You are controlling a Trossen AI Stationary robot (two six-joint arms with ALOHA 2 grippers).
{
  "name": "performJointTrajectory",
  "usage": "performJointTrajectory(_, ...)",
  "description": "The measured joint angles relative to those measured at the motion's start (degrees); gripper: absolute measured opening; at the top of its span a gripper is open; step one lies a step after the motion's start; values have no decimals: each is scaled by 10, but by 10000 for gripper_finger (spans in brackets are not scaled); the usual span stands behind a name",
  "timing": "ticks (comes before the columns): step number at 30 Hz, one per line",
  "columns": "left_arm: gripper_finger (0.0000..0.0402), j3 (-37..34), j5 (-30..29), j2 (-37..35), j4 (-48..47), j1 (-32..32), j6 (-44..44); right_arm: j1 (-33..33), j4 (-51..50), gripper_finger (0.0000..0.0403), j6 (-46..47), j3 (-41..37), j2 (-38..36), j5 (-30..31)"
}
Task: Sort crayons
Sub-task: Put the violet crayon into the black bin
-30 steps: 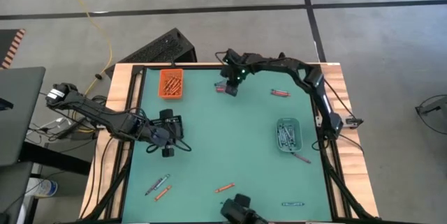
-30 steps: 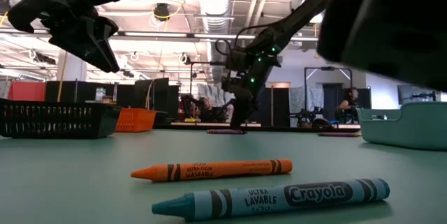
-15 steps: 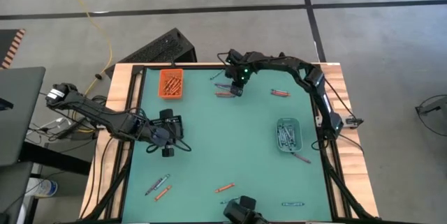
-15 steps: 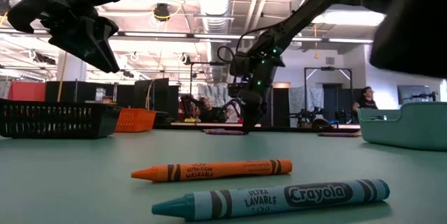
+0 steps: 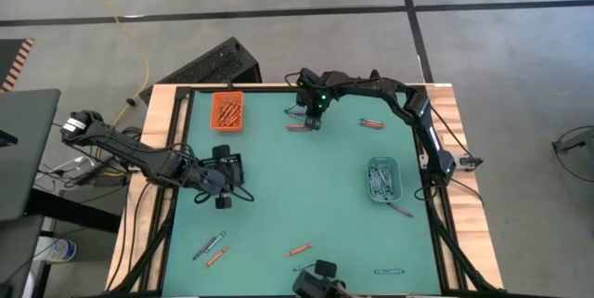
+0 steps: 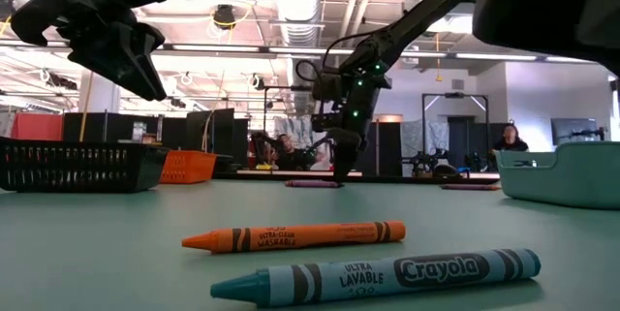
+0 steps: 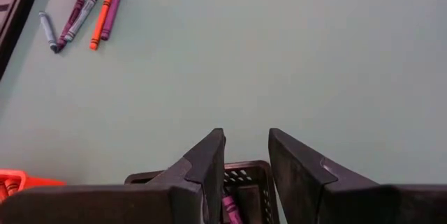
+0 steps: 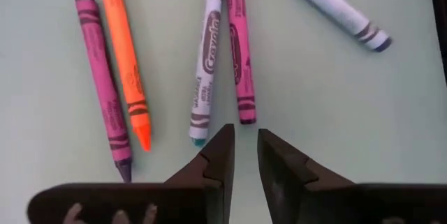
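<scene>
Crayons (image 8: 209,56) just beyond right tool (image 8: 244,155), fingers slightly apart

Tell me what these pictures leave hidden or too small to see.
- High view: colours of the crayons in the teal tray are too small to tell.
- Left wrist view: the left claw covers most of the black basket.
- Right wrist view: one pale crayon is cut off by the edge.
- Low view: the orange tray wall hides its contents.

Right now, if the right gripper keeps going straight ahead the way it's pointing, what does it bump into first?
Probably the pink crayon or the teal-tipped one beside it; both lie just beyond the right gripper. It points down at them, so depth is hard to judge.
</scene>
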Motion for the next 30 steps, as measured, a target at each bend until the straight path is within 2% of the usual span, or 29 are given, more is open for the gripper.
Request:
performJointTrajectory(9, 102, 0, -3, 0, 13, 0, 6, 0, -10, 96, 0, 0, 0, 0)
performJointTrajectory(23, 102, 0, -3, 0, 35, 0, 22, 0, 36, 187, 0, 0, 0, 10)
performJointTrajectory(30, 102, 0, -3, 0, 53, 0, 27, 5, 40, 174, 35, 0, 0, 6)
